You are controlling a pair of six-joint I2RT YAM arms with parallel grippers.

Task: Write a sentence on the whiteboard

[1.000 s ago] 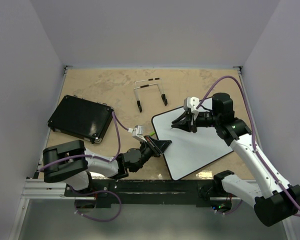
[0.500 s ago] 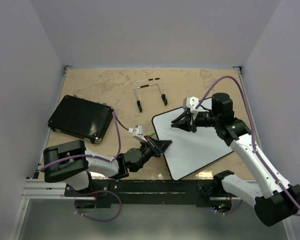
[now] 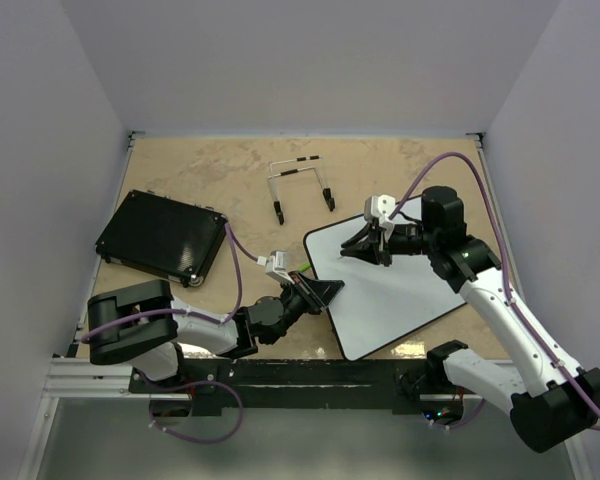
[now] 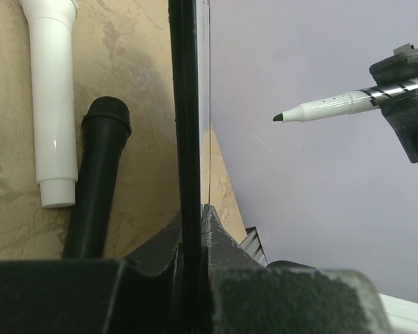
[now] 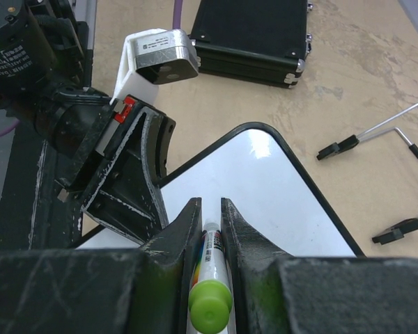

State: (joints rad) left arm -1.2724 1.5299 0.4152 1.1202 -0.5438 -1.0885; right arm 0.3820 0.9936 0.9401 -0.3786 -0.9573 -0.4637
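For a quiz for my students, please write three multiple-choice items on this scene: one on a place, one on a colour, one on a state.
1. Where is the black case? A) left of the whiteboard B) on it C) under it
2. The marker's rear end is: A) red B) lime green C) blue
3. The left arm's jaws are: A) open B) shut on the whiteboard's edge C) holding the marker
Key: 1A, the top view shows it lying apart on that side; 2B, seen between the right arm's jaws; 3B, the left wrist view shows its frame pinched between them.
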